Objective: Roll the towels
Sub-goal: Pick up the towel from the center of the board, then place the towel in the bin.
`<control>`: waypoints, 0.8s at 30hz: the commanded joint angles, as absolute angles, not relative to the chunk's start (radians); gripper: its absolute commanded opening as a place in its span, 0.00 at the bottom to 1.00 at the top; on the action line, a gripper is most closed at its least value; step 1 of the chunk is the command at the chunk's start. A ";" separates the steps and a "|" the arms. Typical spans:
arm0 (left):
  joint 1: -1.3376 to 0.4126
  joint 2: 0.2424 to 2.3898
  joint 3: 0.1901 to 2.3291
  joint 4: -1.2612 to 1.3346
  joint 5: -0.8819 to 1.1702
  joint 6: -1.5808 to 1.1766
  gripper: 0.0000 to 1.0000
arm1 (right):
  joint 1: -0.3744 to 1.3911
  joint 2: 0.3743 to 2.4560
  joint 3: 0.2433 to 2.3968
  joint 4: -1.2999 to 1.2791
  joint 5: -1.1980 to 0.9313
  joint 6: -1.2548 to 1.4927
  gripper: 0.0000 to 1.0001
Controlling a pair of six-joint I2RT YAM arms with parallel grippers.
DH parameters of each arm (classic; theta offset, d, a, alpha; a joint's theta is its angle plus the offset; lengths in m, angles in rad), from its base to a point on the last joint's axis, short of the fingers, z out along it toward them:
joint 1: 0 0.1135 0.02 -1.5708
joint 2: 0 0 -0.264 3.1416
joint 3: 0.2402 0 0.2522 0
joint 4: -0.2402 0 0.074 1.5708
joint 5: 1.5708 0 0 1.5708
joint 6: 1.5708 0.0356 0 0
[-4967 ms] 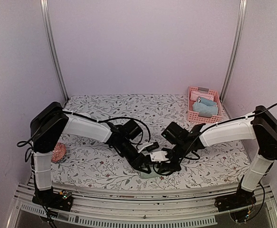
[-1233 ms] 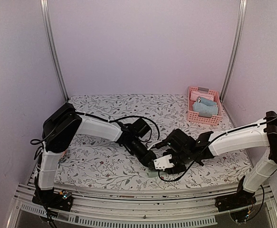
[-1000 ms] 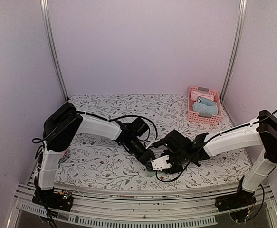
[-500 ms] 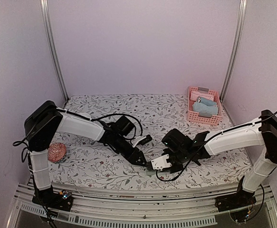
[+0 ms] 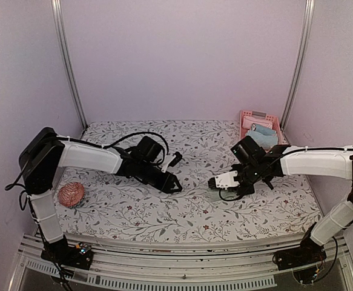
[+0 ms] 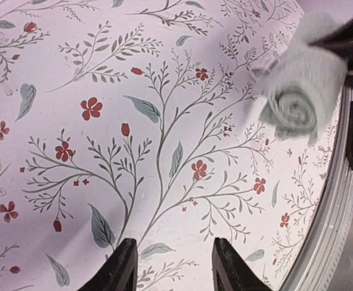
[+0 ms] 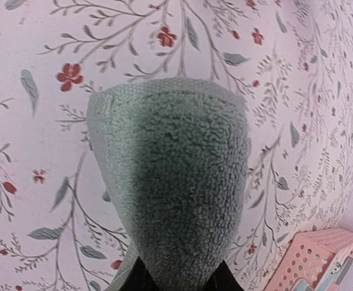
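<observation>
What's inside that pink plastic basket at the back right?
Two light blue terry towels show in the pink slatted basket, beside a pink one. The right arm covers the basket's front.

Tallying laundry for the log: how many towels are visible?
4: one rolled sage-green towel gripped in the right claw, two light blue towels and a pink one in the pink basket. The basket may hide more.
</observation>
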State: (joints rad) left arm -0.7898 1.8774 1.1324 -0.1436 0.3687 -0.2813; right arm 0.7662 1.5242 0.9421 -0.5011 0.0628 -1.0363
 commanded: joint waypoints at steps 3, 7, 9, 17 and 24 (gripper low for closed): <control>-0.795 1.834 1.073 -0.068 0.436 -0.275 0.44 | 0.567 1.491 1.090 -0.535 0.052 -1.164 0.03; -0.805 1.803 1.019 -0.057 0.419 -0.278 0.44 | 0.432 1.530 1.182 -0.535 0.015 -1.212 0.03; -0.807 1.788 0.992 -0.038 0.424 -0.290 0.44 | 0.370 1.561 1.250 -0.536 -0.005 -1.226 0.03; -0.840 1.761 0.967 -0.009 0.424 -0.312 0.43 | 0.167 1.740 1.458 -0.539 -0.055 -1.263 0.03; -0.864 1.768 0.966 -0.005 0.416 -0.317 0.43 | 0.075 1.882 1.570 -0.539 -0.052 -1.281 0.03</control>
